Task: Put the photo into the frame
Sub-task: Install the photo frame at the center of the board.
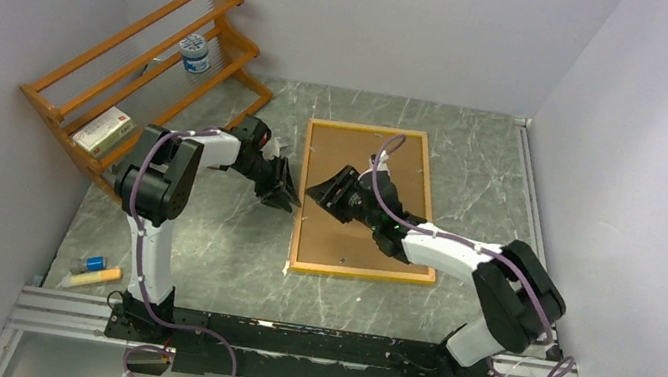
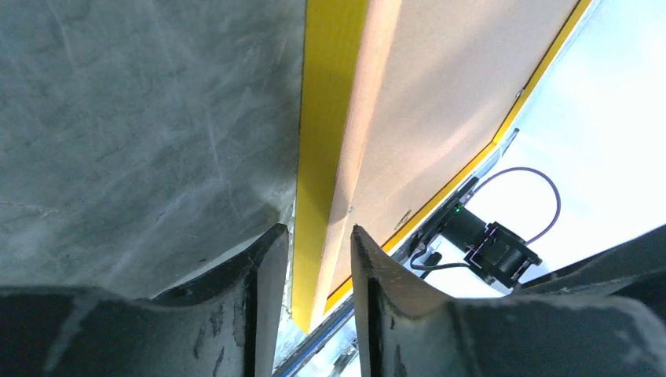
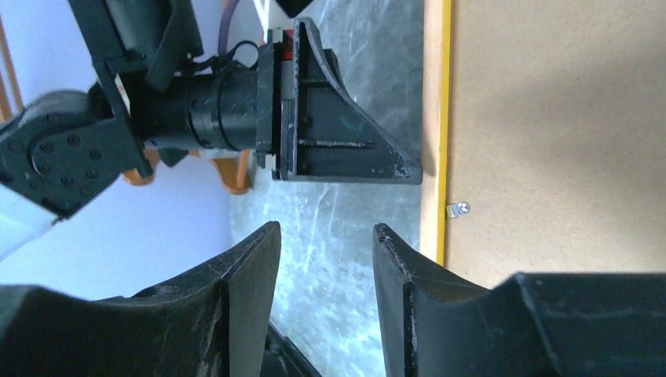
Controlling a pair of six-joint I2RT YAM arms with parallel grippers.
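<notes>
Centrally on the grey marbled table (image 1: 227, 263) lies the frame (image 1: 357, 271), back side up. Its wood-orange border surrounds a brown hardboard panel (image 1: 346, 150), and yellow shows along its edges. The photo cannot be made out for certain. Only a small white sliver shows at the frame's near left corner, and what it belongs to is unclear.

The left gripper (image 1: 285, 191) comes in from the left and meets the frame's left edge about midway along it. In its wrist view the 2 fingers (image 2: 263, 298) stand a narrow way apart, with the yellow edge in the gap between them. Whether they press on it I cannot tell.

The right gripper (image 1: 327, 193) hangs just to the right of it, over the frame's left border, pointing left. The 2 grippers' tips are near each other but apart. In the right wrist view its fingers (image 3: 251, 267) are partly open with nothing between them; only table and the frame's border lie beyond. A small metal clip (image 3: 458, 209) sits at the panel's edge, just inside that border.

At the far left an orange-brown slatted rack (image 1: 127, 65) stands against the wall, carrying a white tub with blue print (image 1: 195, 53) and a small box (image 1: 104, 130). At the near left of the table a blue-capped marker (image 1: 93, 264) and a yellowish tube (image 1: 93, 278) lie side by side.
</notes>
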